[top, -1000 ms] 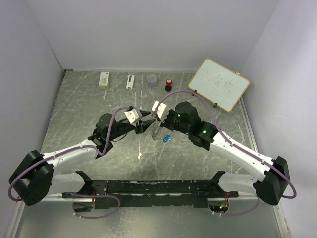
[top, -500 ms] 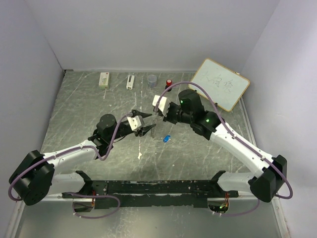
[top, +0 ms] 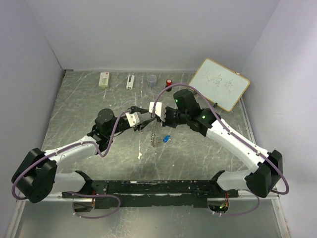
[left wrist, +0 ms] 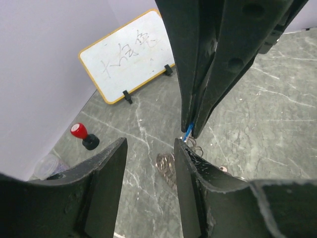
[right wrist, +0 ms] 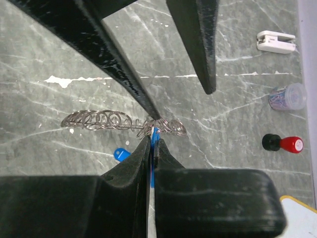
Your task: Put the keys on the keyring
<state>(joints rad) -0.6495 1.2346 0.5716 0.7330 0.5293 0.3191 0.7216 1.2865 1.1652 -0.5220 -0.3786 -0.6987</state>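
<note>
Right gripper (right wrist: 151,143) clamped tight on a blue key (right wrist: 155,133), keyring (right wrist: 101,120) dangling right at it, above the counter (right wrist: 237,129). Left gripper (left wrist: 150,144) gapes open: best pinch the ring steady before threading.

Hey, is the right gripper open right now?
No, the right wrist view shows the right gripper with its fingers pressed together on a blue key.

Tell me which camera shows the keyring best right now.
Right wrist: the keyring stretches across in full, just beyond the right tool, shut on a key. Left wrist shows only a few loops; top external shows a thin strip.
</note>
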